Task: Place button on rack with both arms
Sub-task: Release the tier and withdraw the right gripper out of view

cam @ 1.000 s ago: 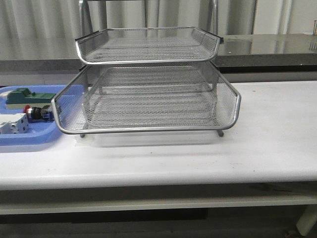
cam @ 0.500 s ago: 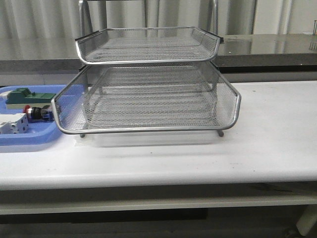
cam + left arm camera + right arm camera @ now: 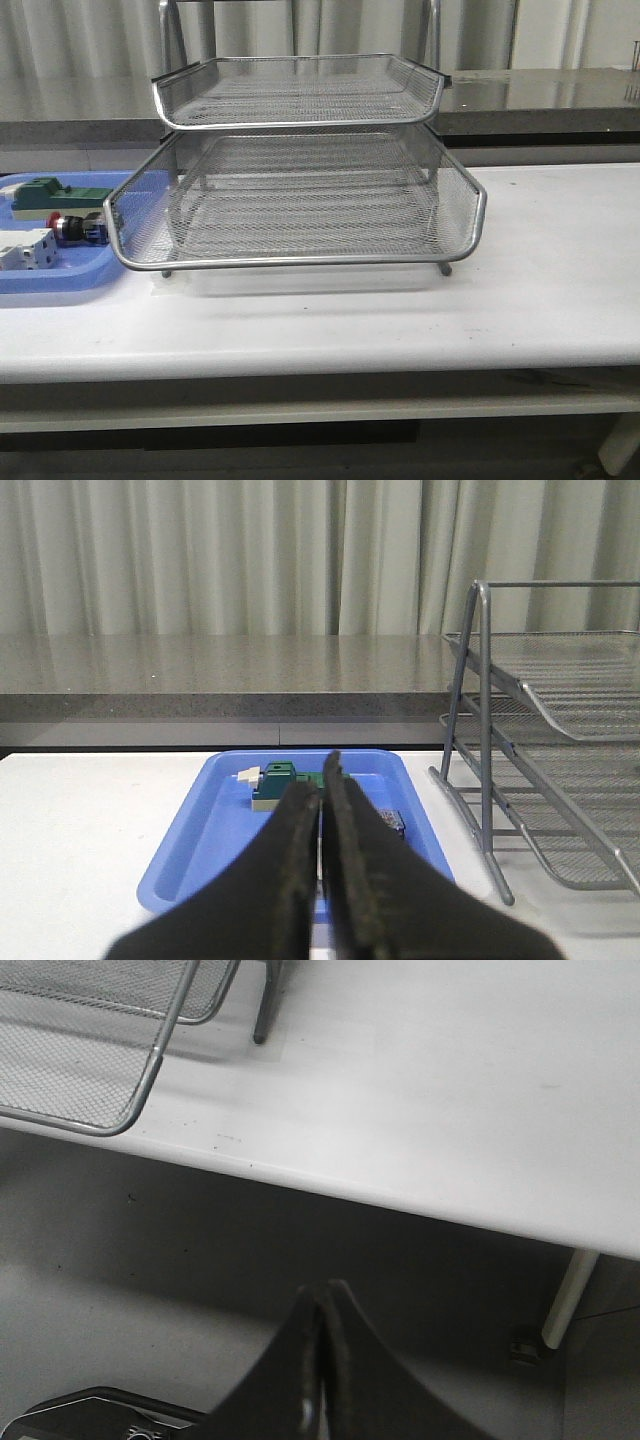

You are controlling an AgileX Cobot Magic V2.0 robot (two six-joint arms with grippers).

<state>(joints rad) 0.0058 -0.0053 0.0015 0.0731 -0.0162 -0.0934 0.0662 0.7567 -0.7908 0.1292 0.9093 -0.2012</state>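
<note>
The button [image 3: 75, 228], with a red cap and black-and-blue body, lies on its side in the blue tray [image 3: 70, 278] at the table's left. In the left wrist view only its dark blue end [image 3: 394, 822] shows behind a finger. The silver wire-mesh rack [image 3: 300, 190] stands at the table's middle, and it also shows in the left wrist view [image 3: 545, 750] and the right wrist view [image 3: 90, 1055]. My left gripper [image 3: 320, 780] is shut and empty, short of the tray. My right gripper [image 3: 322, 1295] is shut and empty, above and out past the table's front edge. Neither arm shows in the front view.
The blue tray [image 3: 215, 825] also holds a green block [image 3: 55, 192] and a white boxy switch [image 3: 25, 252]. A grey counter [image 3: 560, 95] and curtains run behind the table. A table leg [image 3: 568, 1300] stands near the right gripper.
</note>
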